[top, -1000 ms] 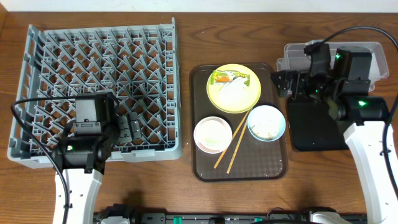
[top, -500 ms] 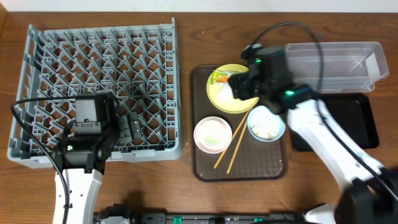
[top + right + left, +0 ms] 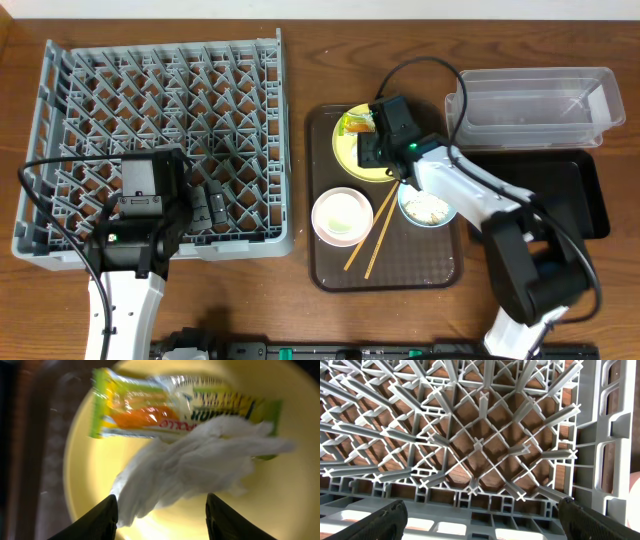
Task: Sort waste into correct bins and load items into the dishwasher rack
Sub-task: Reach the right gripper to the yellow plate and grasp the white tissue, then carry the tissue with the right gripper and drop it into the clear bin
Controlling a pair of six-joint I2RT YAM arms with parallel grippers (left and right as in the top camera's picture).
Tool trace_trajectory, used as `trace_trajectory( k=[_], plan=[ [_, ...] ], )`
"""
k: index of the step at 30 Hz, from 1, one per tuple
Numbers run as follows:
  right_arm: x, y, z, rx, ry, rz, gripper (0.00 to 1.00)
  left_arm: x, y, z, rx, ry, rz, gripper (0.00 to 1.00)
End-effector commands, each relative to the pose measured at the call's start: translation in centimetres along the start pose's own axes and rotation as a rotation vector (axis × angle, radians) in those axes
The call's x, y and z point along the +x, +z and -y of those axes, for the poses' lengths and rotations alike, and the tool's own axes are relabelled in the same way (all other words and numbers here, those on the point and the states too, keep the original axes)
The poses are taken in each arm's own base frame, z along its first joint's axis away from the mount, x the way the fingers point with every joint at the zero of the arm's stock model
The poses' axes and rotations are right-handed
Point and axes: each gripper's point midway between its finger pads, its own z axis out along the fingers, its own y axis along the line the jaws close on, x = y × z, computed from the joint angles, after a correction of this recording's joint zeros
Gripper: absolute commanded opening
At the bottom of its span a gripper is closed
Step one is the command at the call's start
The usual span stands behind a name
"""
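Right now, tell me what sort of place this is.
Probably a tabletop dish-clearing station: a grey dishwasher rack, a brown serving tray holding a littered yellow plate, and a clear plastic tub.

The pale yellow plate (image 3: 280, 505) lies flat. On it, at 12 o'clock, is the green-and-orange wrapper (image 3: 150, 412), with the crumpled white tissue (image 3: 200, 467) overlapping its lower edge. The pinkish-white bowl (image 3: 342, 216) stands upright at the plate's 7 o'clock. The light blue bowl (image 3: 428, 225), at 4 o'clock, holds white crumbs (image 3: 430, 208). Two wooden chopsticks (image 3: 372, 238) slant between the bowls. The grey rack (image 3: 165, 47) is at 9 o'clock and the clear tub (image 3: 530, 72) at 2 o'clock. The black tray (image 3: 570, 195) sits at the tub's 6 o'clock.
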Motion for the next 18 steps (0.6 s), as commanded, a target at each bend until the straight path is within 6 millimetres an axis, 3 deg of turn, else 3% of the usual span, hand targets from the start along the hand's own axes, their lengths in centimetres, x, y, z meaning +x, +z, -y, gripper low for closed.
trace_trajectory(
  k=[1,4,6,9,13,18],
  plan=[
    [0.5,1.4,-0.7,0.003,0.058,-0.007,0.5,-0.8,-0.6,-0.1,-0.002,0.003,0.025,0.98],
    [0.7,1.9,-0.7,0.0,0.078,-0.012,0.35,-0.8,-0.6,-0.1,-0.003,0.003,0.024,0.98],
    [0.6,1.8,-0.8,-0.001,0.078,-0.009,0.19,-0.7,-0.6,-0.1,-0.003,0.003,0.024,0.98],
    [0.2,1.3,-0.9,-0.007,0.079,0.002,0.05,-0.8,-0.6,-0.1,-0.003,0.003,0.024,0.98],
    [-1.2,-0.7,-1.0,-0.019,0.069,0.037,0.01,-0.8,-0.6,-0.1,-0.003,0.003,0.024,0.98],
    [-4.4,-5.7,-0.1,-0.008,0.029,0.142,0.01,-0.7,-0.6,-0.1,-0.003,0.003,0.024,0.98]
  ],
)
